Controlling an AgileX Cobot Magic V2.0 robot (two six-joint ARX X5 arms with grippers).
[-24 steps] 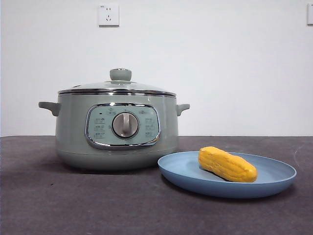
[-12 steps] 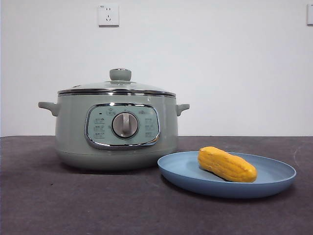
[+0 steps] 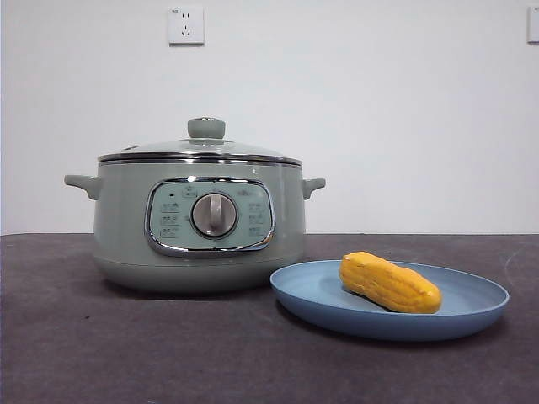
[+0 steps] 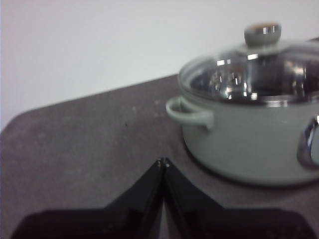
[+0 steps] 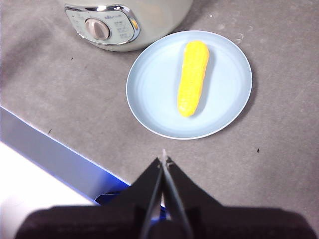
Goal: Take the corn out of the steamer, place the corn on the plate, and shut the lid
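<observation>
The sage-green steamer (image 3: 199, 227) stands at the left of the table with the glass lid (image 3: 200, 148) seated on it, knob up. The yellow corn (image 3: 390, 283) lies on the light-blue plate (image 3: 472, 303) to the steamer's right. My left gripper (image 4: 163, 162) is shut and empty, low over the table beside the steamer (image 4: 239, 144), whose lid (image 4: 254, 64) is on. My right gripper (image 5: 164, 160) is shut and empty, above the table just short of the plate (image 5: 149, 94), on which the corn (image 5: 193, 77) lies. Neither gripper shows in the front view.
A white wall with a socket (image 3: 186, 25) stands behind the table. In the right wrist view the table's near edge and a blue strip (image 5: 55, 154) lie close to my right gripper.
</observation>
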